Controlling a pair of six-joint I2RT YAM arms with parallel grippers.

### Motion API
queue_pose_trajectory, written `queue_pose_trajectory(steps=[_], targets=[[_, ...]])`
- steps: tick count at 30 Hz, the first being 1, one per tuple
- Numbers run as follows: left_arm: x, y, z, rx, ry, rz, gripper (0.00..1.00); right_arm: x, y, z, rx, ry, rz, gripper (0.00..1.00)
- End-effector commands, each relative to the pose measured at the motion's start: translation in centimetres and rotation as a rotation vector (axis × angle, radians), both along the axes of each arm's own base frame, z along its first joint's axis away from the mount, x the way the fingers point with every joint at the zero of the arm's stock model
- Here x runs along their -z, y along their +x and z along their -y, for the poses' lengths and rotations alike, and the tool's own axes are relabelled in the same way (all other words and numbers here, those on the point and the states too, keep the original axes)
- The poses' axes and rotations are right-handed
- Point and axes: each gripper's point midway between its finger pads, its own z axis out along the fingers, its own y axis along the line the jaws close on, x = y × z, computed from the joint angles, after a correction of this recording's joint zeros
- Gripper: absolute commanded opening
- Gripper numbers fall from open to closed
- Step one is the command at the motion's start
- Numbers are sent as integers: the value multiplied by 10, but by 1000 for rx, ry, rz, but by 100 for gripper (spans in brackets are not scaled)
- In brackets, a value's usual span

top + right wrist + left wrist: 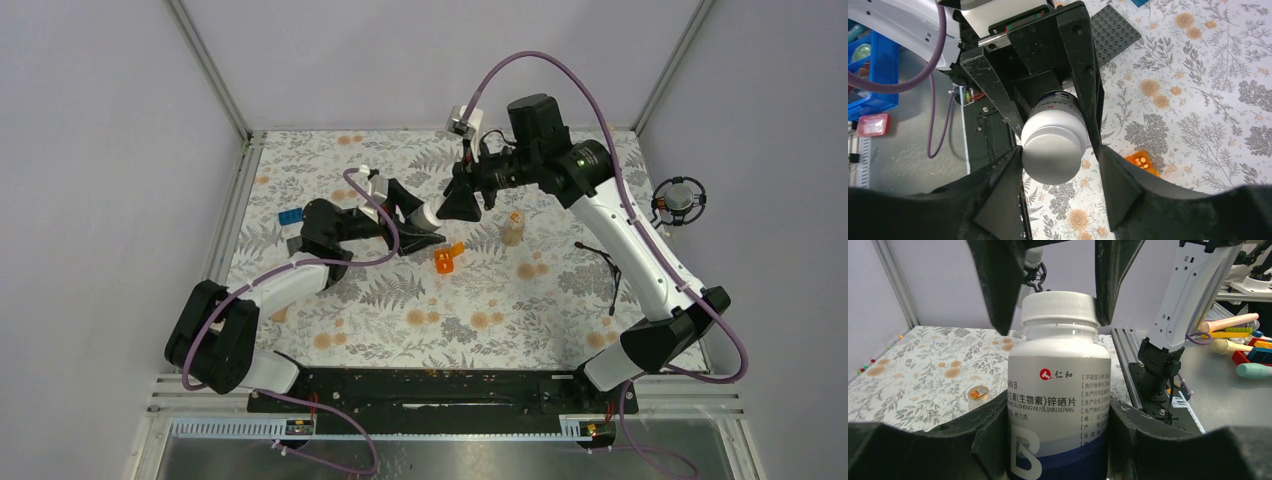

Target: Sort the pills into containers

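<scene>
My left gripper (425,222) is shut on the body of a white-and-dark-blue bottle (1058,390) and holds it tilted above the table. Its white cap (1054,150) is on. My right gripper (462,203) straddles the cap; its left finger touches the cap and a narrow gap shows at the other. The right gripper's fingers (998,280) hang on either side of the cap in the left wrist view. The orange hinged-lid box (445,260) lies open on the cloth, with small pale pills in it (1142,162). The clear tan bottle (513,229) stands upright to the right of it.
A blue brick (290,217) and a dark grey studded plate (1113,30) lie left of my left gripper. A black cable (600,262) lies on the cloth at the right. A metal frame borders the flowered cloth (400,300).
</scene>
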Motion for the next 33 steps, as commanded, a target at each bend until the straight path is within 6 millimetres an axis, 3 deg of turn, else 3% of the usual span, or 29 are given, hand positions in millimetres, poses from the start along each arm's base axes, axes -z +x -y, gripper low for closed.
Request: queue_pose_trajectory(steps=[1,7,11,15,17,19,21,27,33], targets=[[-27,-2,-1,23,-49,98,0,-10,12,-7,62,13,28,57],[-27,15,-1,-79,-50,113,0,-12,27,-18,212,58,-104,22],[-16,35,-3,-203,32,140,0,-11,36,-32,370,101,-211,18],[-13,47,-6,-280,79,169,0,2,59,-23,653,67,-333,17],[-11,51,-8,-306,86,165,0,6,65,-13,732,34,-339,28],[-10,51,-8,-311,91,156,0,-2,66,-12,735,70,-313,68],[-8,49,-9,-309,95,152,0,-18,59,-16,644,129,-247,96],[-5,36,-9,-256,102,155,0,-50,23,-10,342,180,-47,99],[-9,7,-4,-96,91,165,0,-37,-14,9,62,109,36,99]])
